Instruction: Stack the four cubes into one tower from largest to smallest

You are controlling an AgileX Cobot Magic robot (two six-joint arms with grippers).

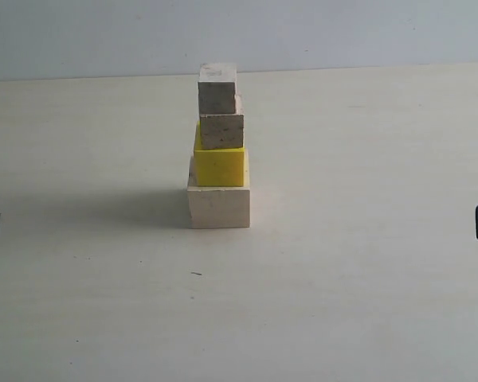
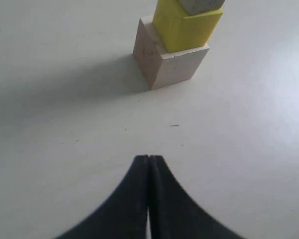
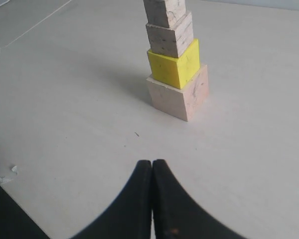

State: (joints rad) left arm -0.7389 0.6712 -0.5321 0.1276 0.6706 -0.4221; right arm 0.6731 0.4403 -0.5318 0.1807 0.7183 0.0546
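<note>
L gripper (image 2: pixel 148 160), R gripper (image 3: pixel 152 164) closed, empty; ext cam shows whole tower (image 1: pixel 219 165), L wrist crops top.

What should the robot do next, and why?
Probably nothing more: just leave it alone. The tower looks finished, with the large pale wooden cube at the bottom, then the bright yellow cube, the small pale wooden cube and the smallest greyish wooden cube on top. The left gripper and right gripper are shut, empty and apart from it.

Large wooden cube (image 1: pixel 219 208) matt, yellow cube (image 1: pixel 220 168) smooth
</note>
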